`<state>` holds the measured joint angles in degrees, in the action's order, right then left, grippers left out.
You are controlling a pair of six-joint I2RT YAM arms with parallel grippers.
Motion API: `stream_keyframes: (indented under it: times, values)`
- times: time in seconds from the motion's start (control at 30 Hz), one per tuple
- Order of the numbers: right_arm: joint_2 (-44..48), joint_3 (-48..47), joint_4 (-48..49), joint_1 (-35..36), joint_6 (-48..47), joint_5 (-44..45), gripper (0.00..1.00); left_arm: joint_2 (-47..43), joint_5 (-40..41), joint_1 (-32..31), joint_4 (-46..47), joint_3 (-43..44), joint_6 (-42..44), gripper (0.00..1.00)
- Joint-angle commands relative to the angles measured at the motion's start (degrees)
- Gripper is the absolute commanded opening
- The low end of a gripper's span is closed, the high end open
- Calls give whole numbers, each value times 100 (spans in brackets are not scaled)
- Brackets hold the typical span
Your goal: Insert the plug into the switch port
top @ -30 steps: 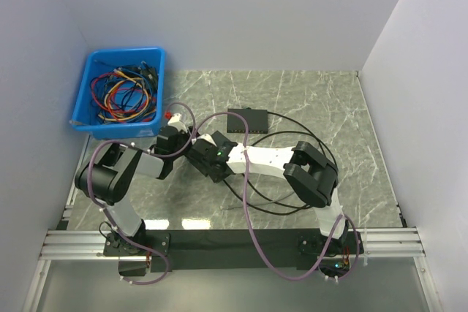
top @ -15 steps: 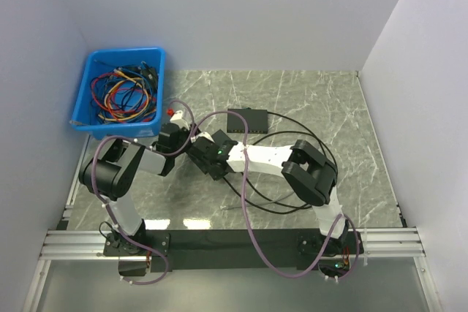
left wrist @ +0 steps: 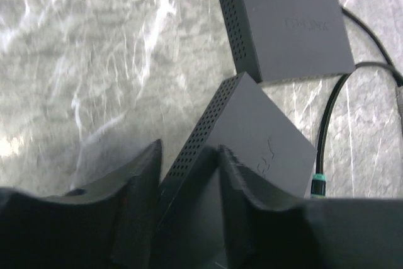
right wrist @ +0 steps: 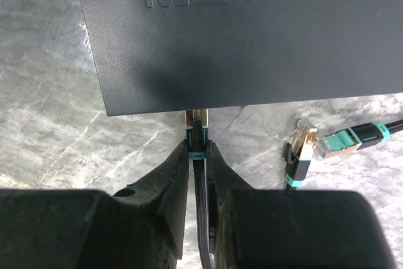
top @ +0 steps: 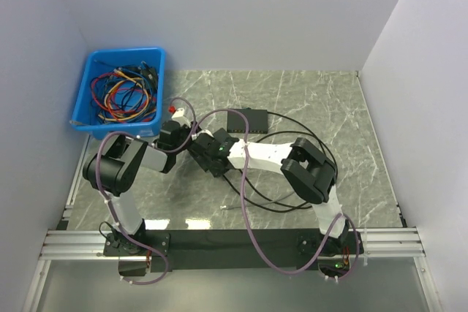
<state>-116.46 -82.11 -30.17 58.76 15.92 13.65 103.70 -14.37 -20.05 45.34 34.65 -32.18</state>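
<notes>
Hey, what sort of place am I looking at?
Probably a lab robot test cell: white walls box in a marble-look table, with a blue bin of patch cables and two network switches.

Bright, even overhead light; I get glare along the near edge of the worktop (top: 314,100), and the left pincer (left wrist: 189,155) looks out of focus.

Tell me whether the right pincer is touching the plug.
Touching. Right wrist view: the right pincer clamps the plug from both sides, no gap.
</notes>
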Motion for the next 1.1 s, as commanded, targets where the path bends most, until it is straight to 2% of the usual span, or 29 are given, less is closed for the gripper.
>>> stream_keyframes:
  times: [0.0, 0.33, 0.87, 1.07]
  values:
    - [-122, -683, 1664, -172, -247, 85, 0, 352, -901, -280, -746, -117, -148, 41]
    - [-385, -1395, 1462, -225, -195, -20, 0, 449, -813, -403, -922, -46, -165, 17]
    - [-614, -1001, 1989, -559, 1227, 542, 0, 1011, -1199, -245, -913, 6, -455, 7]
    - [-395, -921, 2147, -822, 1826, 279, 0, 1056, -1288, -183, -746, -55, -526, 3]
